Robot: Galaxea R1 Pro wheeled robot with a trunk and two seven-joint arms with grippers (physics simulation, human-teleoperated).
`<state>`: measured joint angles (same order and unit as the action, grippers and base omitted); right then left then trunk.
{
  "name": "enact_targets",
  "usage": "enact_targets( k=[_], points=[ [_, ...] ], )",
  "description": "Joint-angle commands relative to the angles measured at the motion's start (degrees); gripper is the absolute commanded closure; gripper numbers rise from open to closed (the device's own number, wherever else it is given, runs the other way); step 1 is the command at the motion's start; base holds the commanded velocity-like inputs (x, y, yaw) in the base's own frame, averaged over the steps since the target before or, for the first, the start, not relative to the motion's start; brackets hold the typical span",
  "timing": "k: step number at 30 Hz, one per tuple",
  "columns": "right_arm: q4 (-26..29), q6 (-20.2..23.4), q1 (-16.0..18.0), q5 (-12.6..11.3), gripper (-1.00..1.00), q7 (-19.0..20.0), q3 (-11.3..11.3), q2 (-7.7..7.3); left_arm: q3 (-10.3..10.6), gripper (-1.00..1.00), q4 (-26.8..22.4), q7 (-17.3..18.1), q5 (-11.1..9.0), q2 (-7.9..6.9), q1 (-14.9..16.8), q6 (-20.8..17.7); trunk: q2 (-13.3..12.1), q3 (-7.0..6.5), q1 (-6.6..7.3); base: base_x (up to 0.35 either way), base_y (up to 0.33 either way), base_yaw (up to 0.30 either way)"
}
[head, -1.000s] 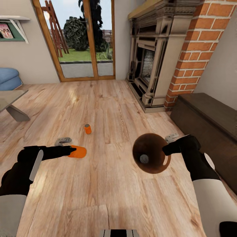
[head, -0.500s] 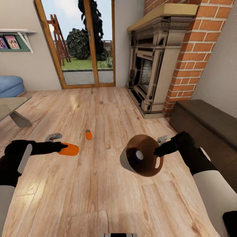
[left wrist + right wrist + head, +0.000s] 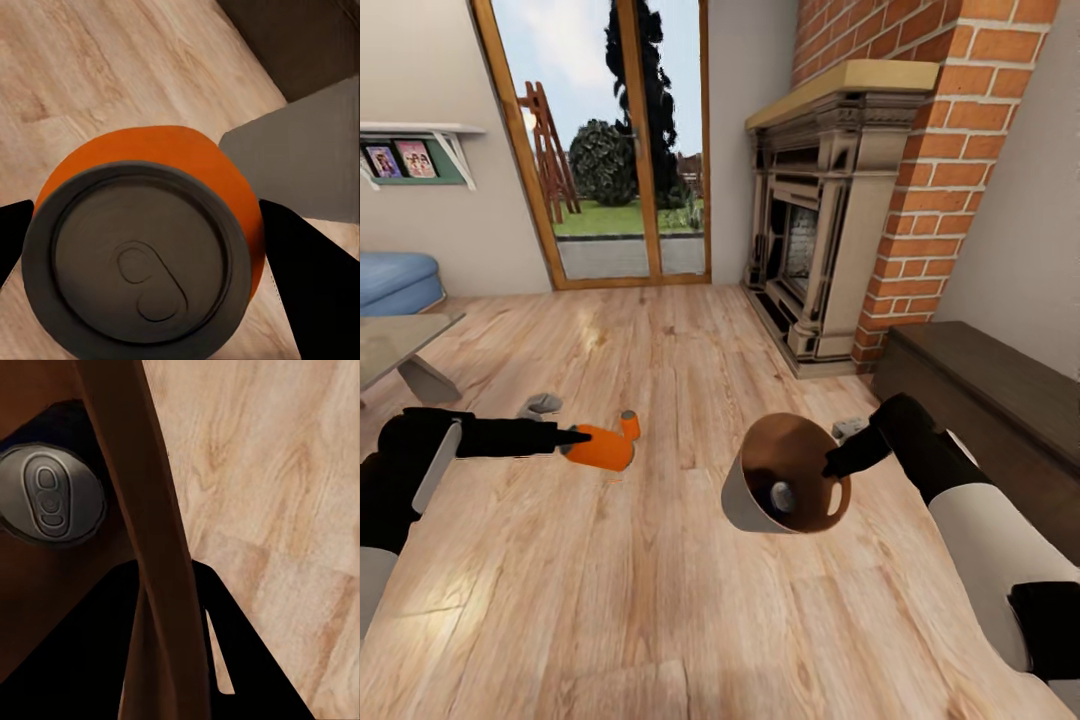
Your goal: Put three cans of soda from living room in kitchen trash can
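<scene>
My left gripper is shut on a bright orange can of soda, held on its side above the wood floor; the left wrist view looks at its grey top between the black fingers. A second orange can stands on the floor just behind it. The trash can, grey outside and brown inside, hangs tilted with its mouth up and toward me. My right gripper is shut on its rim. Inside it lies a dark can with a grey top.
The brick fireplace stands at the back right, with a low dark cabinet along the right wall. Wood-framed glass doors are straight ahead. A glass-topped low table and the blue sofa are at the left.
The head view has lifted and shifted. My left gripper has carried the orange can to the right, toward the standing can. The trash can has tipped, so its grey outside now shows.
</scene>
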<state>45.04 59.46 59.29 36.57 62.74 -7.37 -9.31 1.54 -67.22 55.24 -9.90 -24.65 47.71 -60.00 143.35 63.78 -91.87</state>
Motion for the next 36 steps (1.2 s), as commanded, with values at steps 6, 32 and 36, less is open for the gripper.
enact_targets(
  k=[6,32,36],
  points=[
    [-5.9,0.5,1.6,-0.7,1.00,-0.2,-0.1,1.52,0.1,1.00,-3.3,1.3,0.1,-1.07,0.0,0.0,-0.1,-1.34,0.15,0.000,0.000,0.000],
    [-13.5,0.5,1.9,2.2,1.00,-1.8,-2.7,6.75,9.0,1.00,-1.4,6.9,-0.1,0.01,7.9,0.0,-9.8,-6.09,5.51,0.000,0.000,0.000],
    [-13.6,0.5,1.8,2.2,1.00,-7.4,-2.6,7.49,9.9,1.00,0.6,6.9,0.0,0.21,8.6,0.0,-9.8,-6.09,5.51,0.000,0.000,0.000]
  ],
)
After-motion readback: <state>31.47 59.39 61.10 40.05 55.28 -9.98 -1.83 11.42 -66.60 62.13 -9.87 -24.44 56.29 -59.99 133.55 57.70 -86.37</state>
